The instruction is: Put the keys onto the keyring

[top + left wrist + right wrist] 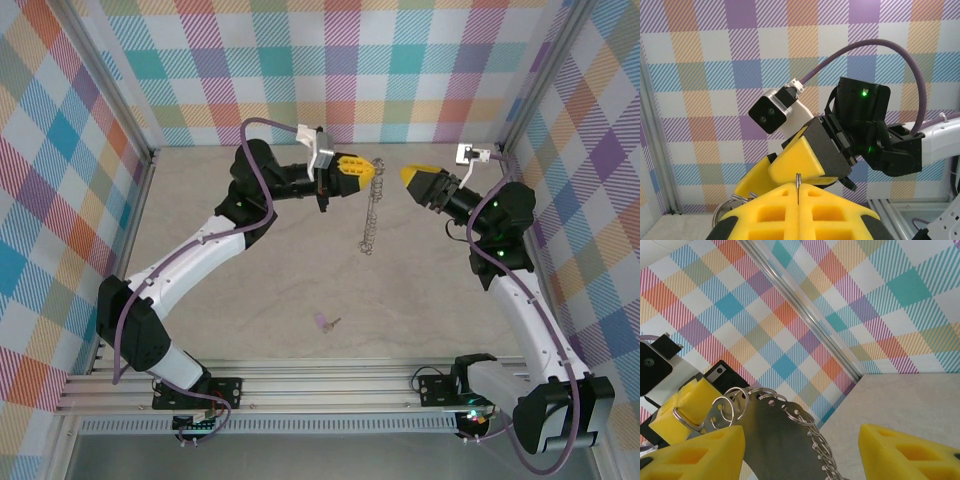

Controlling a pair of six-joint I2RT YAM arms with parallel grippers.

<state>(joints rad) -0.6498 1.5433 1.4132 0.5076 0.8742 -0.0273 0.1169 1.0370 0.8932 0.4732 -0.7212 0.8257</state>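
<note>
**A:** Status check. Where is the ring?

**B:** The ring is off the tabletop. It hangs edge-on from the left fingers, far centre. In the left wrist view those fingers are pressed together, with a thin wire of the ring pinched in the seam.

**A:** Right arm?

**B:** The right fingers are spread wide and hold nothing. They face the ring from its right, near but apart. The right wrist view agrees: the fingers are well separated, and the ring, with its fringe of small loops, shows beyond the gap.

**A:** Key?

**B:** The key lies flat on the tabletop, near centre, well apart from both arms and from the ring. It has a lilac head, and the blade seems to point right, but it is too small to be sure.

**A:** Progress?

**B:** I judge it early.
- Done: the ring is lifted and presented.
- Left: pick up the key, carry it to the ring and thread it on.

The free right arm is the likely one to fetch the key. It is a small, flat target, so the main risk I see is the key slipping out of the grasp.
</note>
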